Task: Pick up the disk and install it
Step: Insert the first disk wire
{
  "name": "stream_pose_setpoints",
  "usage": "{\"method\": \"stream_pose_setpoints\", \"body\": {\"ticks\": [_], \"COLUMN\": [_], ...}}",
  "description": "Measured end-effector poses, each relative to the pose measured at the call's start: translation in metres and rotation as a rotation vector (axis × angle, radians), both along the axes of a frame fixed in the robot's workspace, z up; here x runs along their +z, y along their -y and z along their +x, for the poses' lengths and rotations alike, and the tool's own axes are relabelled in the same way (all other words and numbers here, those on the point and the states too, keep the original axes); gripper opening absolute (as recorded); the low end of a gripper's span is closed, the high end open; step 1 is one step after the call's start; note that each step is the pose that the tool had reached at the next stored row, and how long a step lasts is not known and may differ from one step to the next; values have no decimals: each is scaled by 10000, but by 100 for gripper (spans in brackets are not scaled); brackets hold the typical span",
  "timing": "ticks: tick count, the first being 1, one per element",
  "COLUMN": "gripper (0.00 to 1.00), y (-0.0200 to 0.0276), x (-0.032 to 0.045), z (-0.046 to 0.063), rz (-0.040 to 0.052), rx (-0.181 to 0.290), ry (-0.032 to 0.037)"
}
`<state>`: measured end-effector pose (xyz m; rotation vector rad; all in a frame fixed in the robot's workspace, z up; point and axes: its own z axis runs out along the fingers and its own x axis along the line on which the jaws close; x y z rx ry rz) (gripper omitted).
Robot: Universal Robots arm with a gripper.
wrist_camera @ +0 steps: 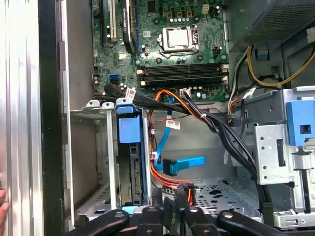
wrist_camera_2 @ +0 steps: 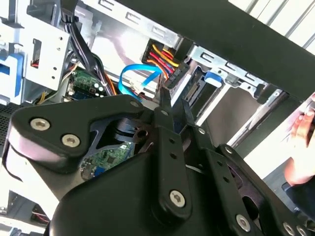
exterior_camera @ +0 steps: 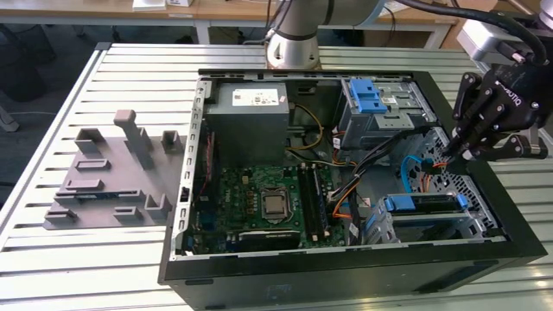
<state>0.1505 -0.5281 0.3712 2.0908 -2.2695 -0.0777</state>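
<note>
The disk (exterior_camera: 421, 203) sits in the lower drive bay at the case's front corner, on the exterior view's right, its blue rail facing up. In the first wrist view the disk (wrist_camera: 132, 169) stands edgewise in that bay under a blue tab. My black gripper (exterior_camera: 451, 155) hangs just behind the bay, above the case. Its fingers (wrist_camera_2: 165, 101) are nearly shut and empty, near a black power connector (wrist_camera_2: 174, 78) with red, yellow and orange wires. A blue data cable (wrist_camera: 184, 164) lies loose beside the connector (wrist_camera: 184, 191) and gripper (wrist_camera: 174, 210).
The open black case (exterior_camera: 484, 259) holds a grey power-supply box (exterior_camera: 250, 120), a green motherboard (exterior_camera: 268, 194) and a silver cage with a blue latch (exterior_camera: 376, 100). A grey fixture (exterior_camera: 112, 175) lies on the slatted table. A person's hand (wrist_camera_2: 301, 127) is near the case's outer wall.
</note>
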Motion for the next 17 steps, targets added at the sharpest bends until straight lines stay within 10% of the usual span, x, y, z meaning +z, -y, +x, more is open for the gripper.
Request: {"method": "stream_pose_setpoints", "body": {"ticks": [17], "gripper": [25], "y": [-42], "x": [-104], "z": [72], "rz": [-56], "rx": [-708], "ry": [-3]}}
